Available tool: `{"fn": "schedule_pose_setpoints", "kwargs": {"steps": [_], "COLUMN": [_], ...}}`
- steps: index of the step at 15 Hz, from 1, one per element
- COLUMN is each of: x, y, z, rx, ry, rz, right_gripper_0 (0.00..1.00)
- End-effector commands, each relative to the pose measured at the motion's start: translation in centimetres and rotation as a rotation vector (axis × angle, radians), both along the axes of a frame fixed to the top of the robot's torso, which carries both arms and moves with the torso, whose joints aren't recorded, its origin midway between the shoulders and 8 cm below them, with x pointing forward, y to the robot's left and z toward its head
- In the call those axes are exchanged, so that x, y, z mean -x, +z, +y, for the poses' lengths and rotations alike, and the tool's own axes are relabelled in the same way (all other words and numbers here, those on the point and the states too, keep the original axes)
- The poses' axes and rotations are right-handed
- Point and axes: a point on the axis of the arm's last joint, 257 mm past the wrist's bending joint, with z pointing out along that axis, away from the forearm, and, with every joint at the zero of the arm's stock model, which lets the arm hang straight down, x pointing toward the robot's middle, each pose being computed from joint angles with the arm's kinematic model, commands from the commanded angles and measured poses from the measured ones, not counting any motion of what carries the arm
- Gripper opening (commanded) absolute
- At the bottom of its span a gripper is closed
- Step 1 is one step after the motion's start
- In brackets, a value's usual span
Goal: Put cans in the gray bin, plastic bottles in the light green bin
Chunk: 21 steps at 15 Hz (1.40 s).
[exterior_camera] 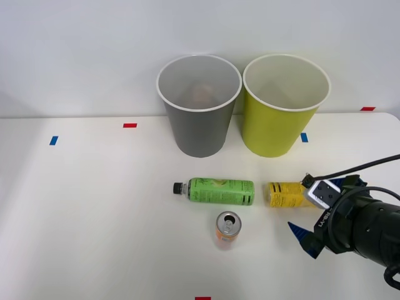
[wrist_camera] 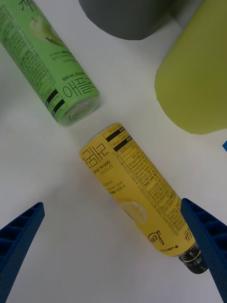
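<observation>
My open claw [wrist_camera: 113, 255] at the yellow bottle [wrist_camera: 137, 189], holding nothing

My 2 blue fingers [wrist_camera: 21, 236] are spread wide; the lying yellow bottle's cap end sits just beside 1 of them. The green bottle [exterior_camera: 219, 190] lies base to base with it across a small gap. The can [exterior_camera: 227, 229] stands alone nearer the table's [exterior_camera: 94, 219] front edge. The gray bin [exterior_camera: 199, 106] and light green bin [exterior_camera: 284, 106] stand behind, side by side.

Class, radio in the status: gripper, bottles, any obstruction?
Right gripper open, above the yellow bottle lying flat. Green bottle and can still on table. Nothing blocking.
</observation>
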Motion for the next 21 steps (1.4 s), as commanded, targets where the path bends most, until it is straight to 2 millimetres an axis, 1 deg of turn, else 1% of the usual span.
{"fn": "schedule_pose_setpoints", "kwargs": {"steps": [1,2,4,5,7,9,11,13,16,21], "x": [0.2,-0.3,-1.9,-2.3,-2.6,-3.1,-3.3,-4.0,-4.6,-6.3], "y": [-0.3,-0.3,-0.9,-1.1,-1.2,-1.1,-1.8,-2.0,-2.9,-3.2], "z": [0.5,0.5,-0.2,-0.4,-0.1,0.0,0.0,-0.3,0.0,1.2], "rx": [0.065,0.081,0.160,0.181,0.240,0.343,0.405,0.449,0.472,0.475], "ry": [0.054,0.071,0.140,0.161,0.224,0.291,0.348,0.386,0.401,0.412], "rz": [0.038,0.043,0.046,0.053,0.057,0.051,0.089,0.115,0.158,0.162], "right_gripper_0": [1.00,1.00,1.00,1.00,1.00,1.00,1.00,1.00,1.00,1.00]}}
